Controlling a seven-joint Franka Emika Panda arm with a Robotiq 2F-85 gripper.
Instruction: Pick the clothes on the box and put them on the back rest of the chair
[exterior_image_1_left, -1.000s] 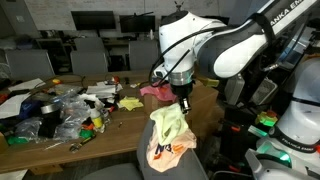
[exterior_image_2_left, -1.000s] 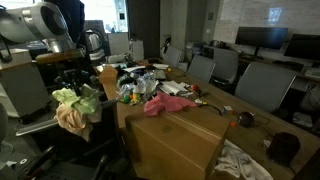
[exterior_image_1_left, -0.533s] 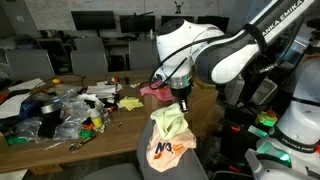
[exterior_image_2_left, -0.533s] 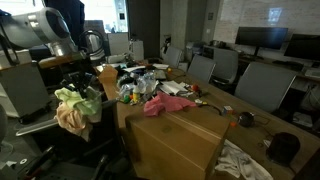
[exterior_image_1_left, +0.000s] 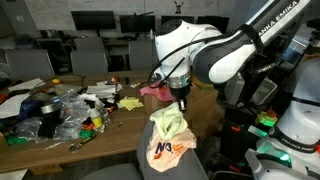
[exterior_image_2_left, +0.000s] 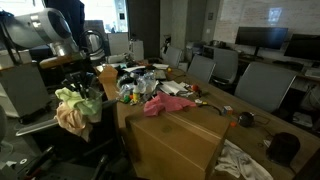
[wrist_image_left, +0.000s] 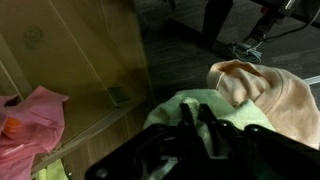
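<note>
Two garments are draped over the back rest of the chair (exterior_image_1_left: 190, 165), in the lower middle of an exterior view: the yellow-green garment (exterior_image_1_left: 170, 122) on top, the peach-cream shirt (exterior_image_1_left: 168, 150) beneath it. One pink garment (exterior_image_2_left: 168, 104) lies on the box (exterior_image_2_left: 185, 145), at the centre of an exterior view. The gripper (exterior_image_1_left: 182, 102) sits right at the crest of the yellow-green cloth. The step in hand looks like letting that piece go. To do it well, the jaws should part fully and the arm should rise straight up, so no fold catches and slides off the rest. The pink piece would be next.

In the wrist view the gripper (wrist_image_left: 205, 135) is a dark blur across the lower middle. I cannot tell whether it pinches the cloth or stands clear of it. The back rest is mostly covered, and how far the cloth hangs down its far side is hidden
</note>
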